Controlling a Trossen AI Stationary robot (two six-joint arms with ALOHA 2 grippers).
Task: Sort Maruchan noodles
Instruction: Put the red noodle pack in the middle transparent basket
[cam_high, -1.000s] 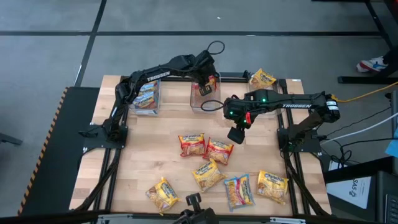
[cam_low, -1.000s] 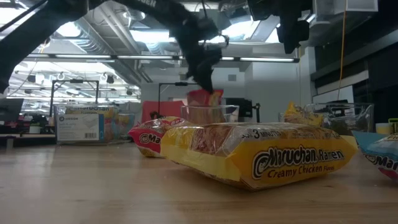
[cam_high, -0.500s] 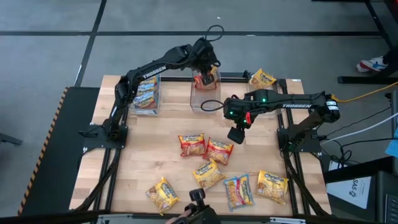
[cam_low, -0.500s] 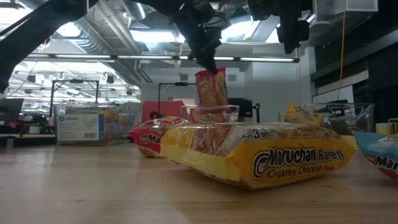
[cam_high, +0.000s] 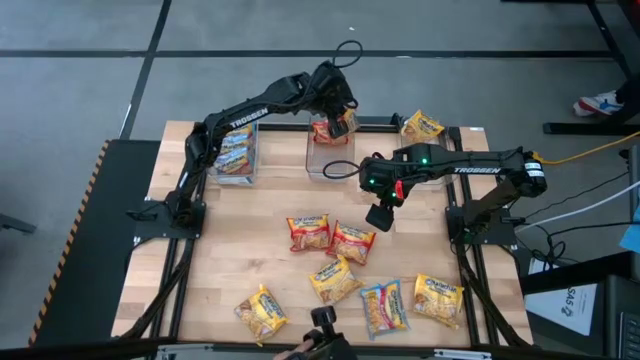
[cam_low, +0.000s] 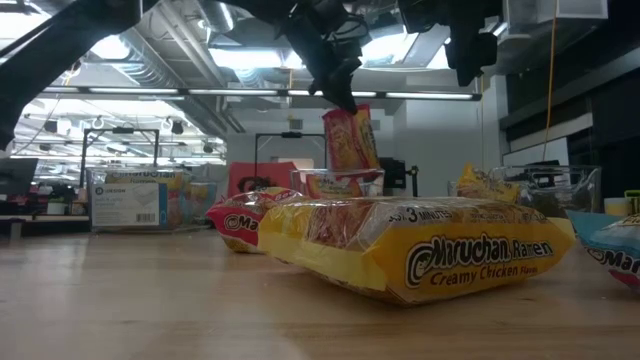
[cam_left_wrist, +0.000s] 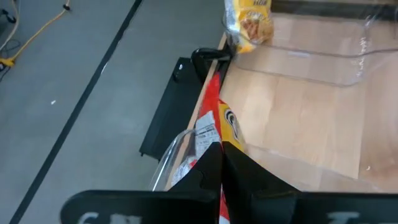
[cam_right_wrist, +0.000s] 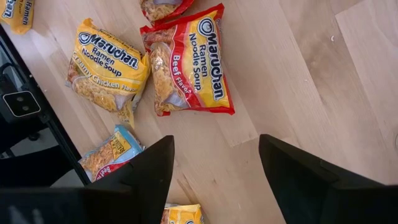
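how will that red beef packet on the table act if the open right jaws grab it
The red beef packet probably feels light, and its crinkly wrapper looks slippery. The noodle block inside likely keeps it fairly stiff, though brittle. Lying flat, it may slide on the table rather than tip.

I'm running this from a robotics lab: a wooden counter (cam_high: 250, 260) on a black frame stands on bare grey concrete floor (cam_high: 300, 25), and across it I see exposed ceiling ducts (cam_low: 160, 45), strip lights (cam_low: 120, 92) and open workstations.
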